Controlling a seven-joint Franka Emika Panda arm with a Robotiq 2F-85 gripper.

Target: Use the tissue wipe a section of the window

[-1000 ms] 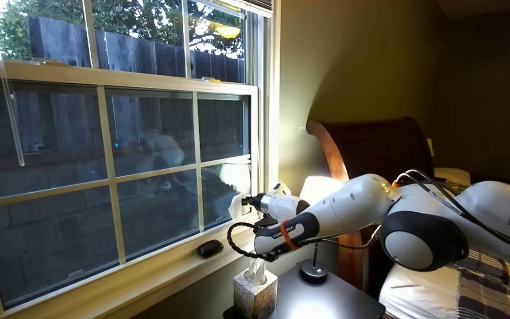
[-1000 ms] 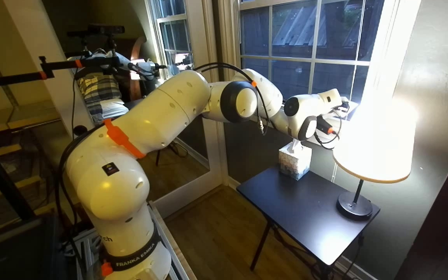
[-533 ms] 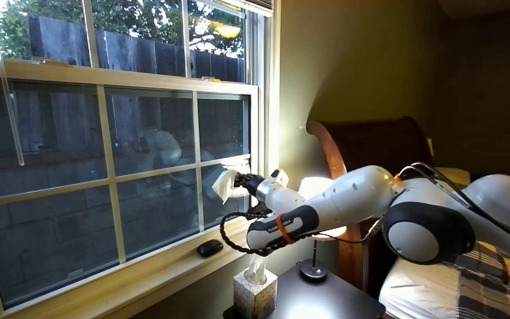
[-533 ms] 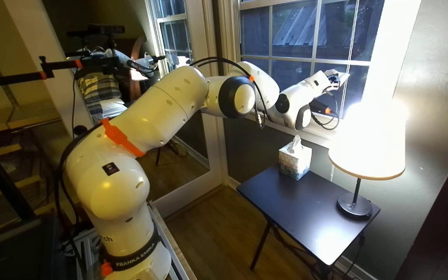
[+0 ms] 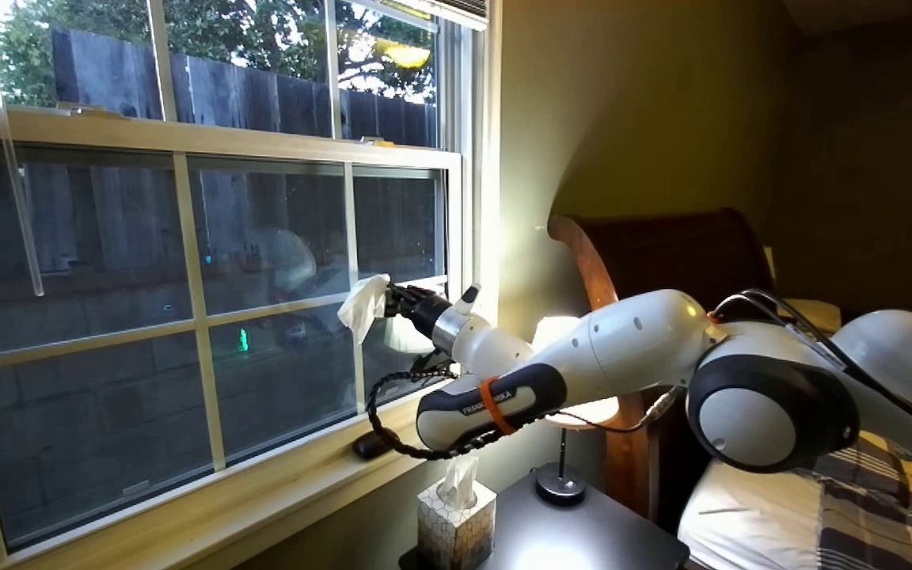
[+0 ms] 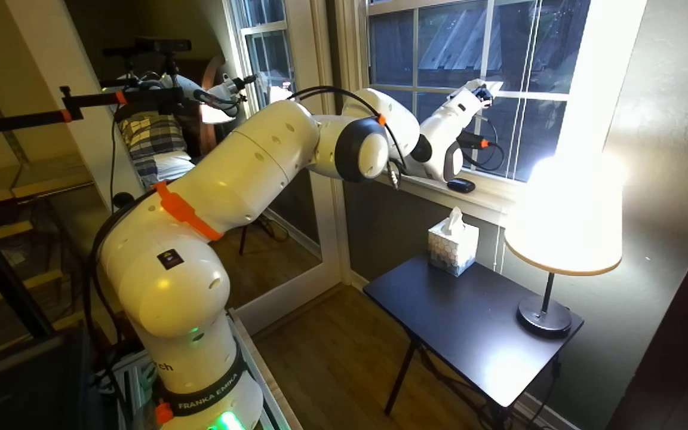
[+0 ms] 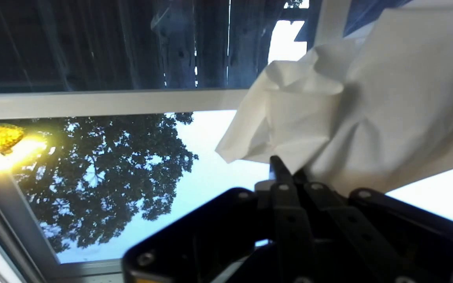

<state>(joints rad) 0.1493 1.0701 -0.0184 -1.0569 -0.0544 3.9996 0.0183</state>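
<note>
The tissue point(image 5: 365, 307), white and crumpled, hangs from the tips of my gripper point(image 5: 389, 299) in front of the upright bar beside the window's point(image 5: 282, 372) lower right panes. In the wrist view the same tissue point(image 7: 403, 90) spreads over the upper right, pinched where the gripper's point(image 7: 289, 169) fingers come together. Elsewhere the gripper point(image 6: 487, 94) appears raised against the window point(image 6: 451, 54), a white edge of tissue point(image 6: 493, 85) behind it. Whether the tissue touches the glass I cannot tell.
A tissue carton point(image 6: 452, 248) and a lit lamp point(image 6: 568, 221) stand on the black side table point(image 6: 469, 322) below the arm. On the sill lies a black mouse-like object point(image 6: 461, 185). Blind cords point(image 6: 524, 101) hang close beside the gripper.
The gripper has carried the tissue up and leftward in both exterior views, away from the lamp side. The blind cords have shifted left, and the black object on the sill has come into sight.
</note>
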